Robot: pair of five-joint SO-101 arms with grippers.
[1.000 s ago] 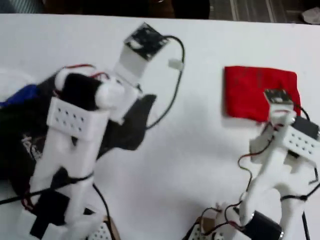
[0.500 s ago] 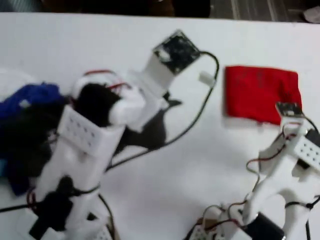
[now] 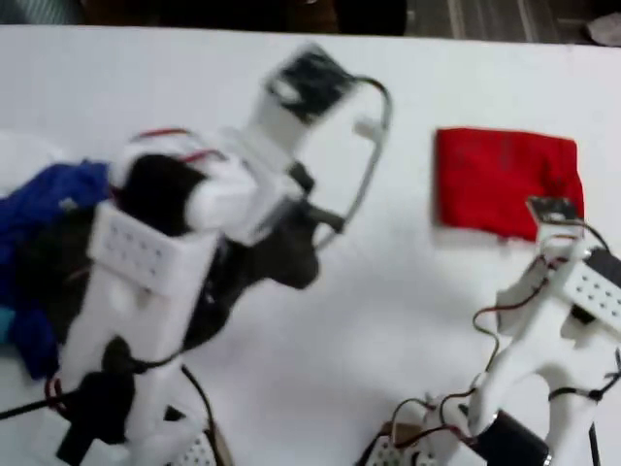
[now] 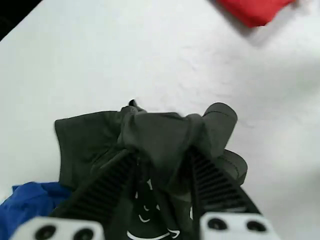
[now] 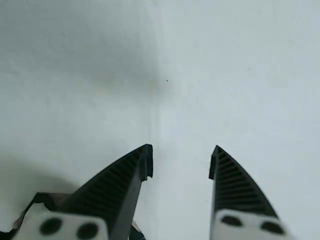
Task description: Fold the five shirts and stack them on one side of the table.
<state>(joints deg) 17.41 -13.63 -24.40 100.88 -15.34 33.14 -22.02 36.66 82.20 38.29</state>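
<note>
The white surface [image 3: 388,320] fills most of the high view. The left arm [image 3: 146,262] is the biggest thing on it, rising from about 7 o'clock and leaning toward the centre, its wrist at about 11 o'clock of the middle. The right arm [image 3: 553,320] is smaller in that view and stands at about 4 o'clock, with its wrist board overlapping the near right corner of the red shirt [image 3: 500,180]. That red shirt lies folded into a flat rectangle at about 2 o'clock, well apart from the other clothes; the left wrist view catches just a corner of it [image 4: 252,10]. A dark grey shirt [image 3: 281,257] is bunched under the left arm, just at 9 o'clock of centre, one end drawn up into a crumpled ridge. A blue shirt [image 3: 49,199] sits in a loose heap at 9 o'clock near the surface's edge, touching the dark cloth beside it. In the left wrist view the left gripper [image 4: 162,155] is pinched narrowly on a fold of the dark grey shirt [image 4: 160,130], fabric puffing out past both jaws. The right gripper [image 5: 181,148] hangs over bare surface with its jaws moderately parted.
</note>
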